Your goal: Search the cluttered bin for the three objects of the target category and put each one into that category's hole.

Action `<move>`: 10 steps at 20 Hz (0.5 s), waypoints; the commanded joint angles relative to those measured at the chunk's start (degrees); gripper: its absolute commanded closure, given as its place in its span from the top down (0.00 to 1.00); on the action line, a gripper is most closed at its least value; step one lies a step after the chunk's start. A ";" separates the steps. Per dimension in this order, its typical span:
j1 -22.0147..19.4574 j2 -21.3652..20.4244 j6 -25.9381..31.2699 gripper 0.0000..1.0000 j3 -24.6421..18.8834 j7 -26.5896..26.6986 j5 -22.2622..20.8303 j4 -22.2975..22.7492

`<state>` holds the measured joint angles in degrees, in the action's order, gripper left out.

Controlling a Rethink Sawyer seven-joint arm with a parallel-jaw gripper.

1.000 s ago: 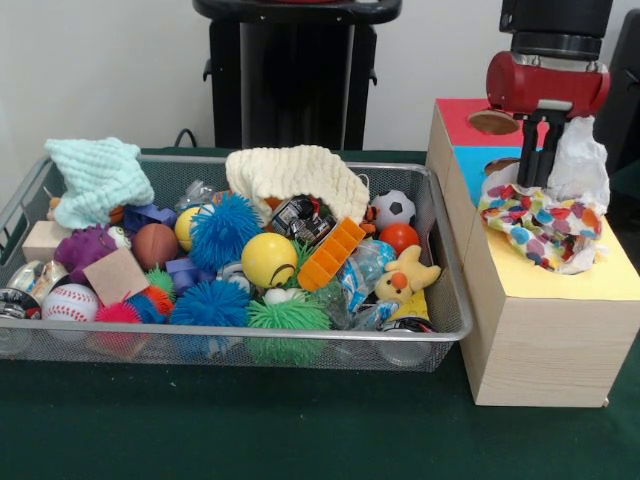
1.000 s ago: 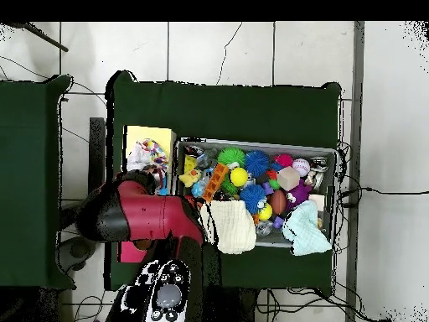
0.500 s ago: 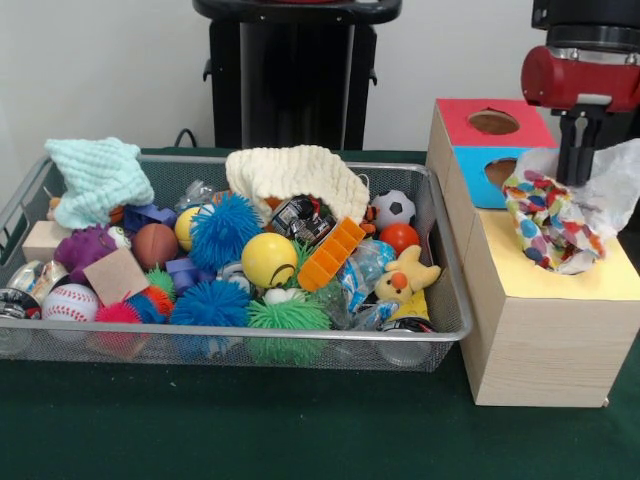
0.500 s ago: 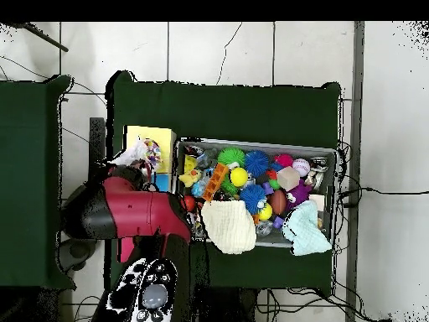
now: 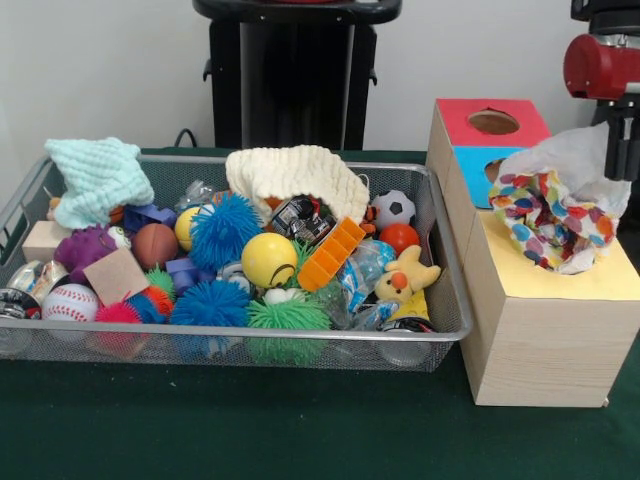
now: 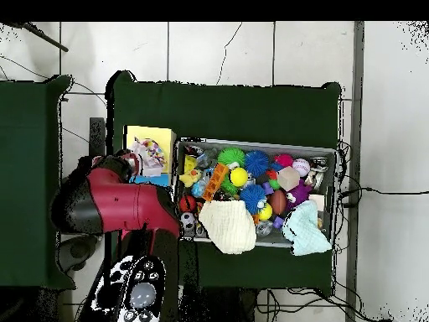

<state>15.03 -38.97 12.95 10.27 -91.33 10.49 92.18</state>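
Two bags, polka-dot bag (image 5: 555, 218) and white bag (image 5: 580, 155), rest unseated on the yellow-topped box (image 5: 540, 300); gripper (image 5: 622, 140) state indeterminate.

Polka-dot bag (image 5: 552, 215); yellow-topped box (image 5: 545, 300); mint cloth (image 5: 97, 177).

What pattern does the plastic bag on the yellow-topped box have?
White with red, blue, yellow and green polka dots; the polka-dot bag shows best in the front view.
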 commanded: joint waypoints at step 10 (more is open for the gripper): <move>-9.43 2.15 -0.49 0.00 -6.37 -5.21 -3.58 3.77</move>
<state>10.37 -38.64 12.95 9.33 -91.33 10.15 92.11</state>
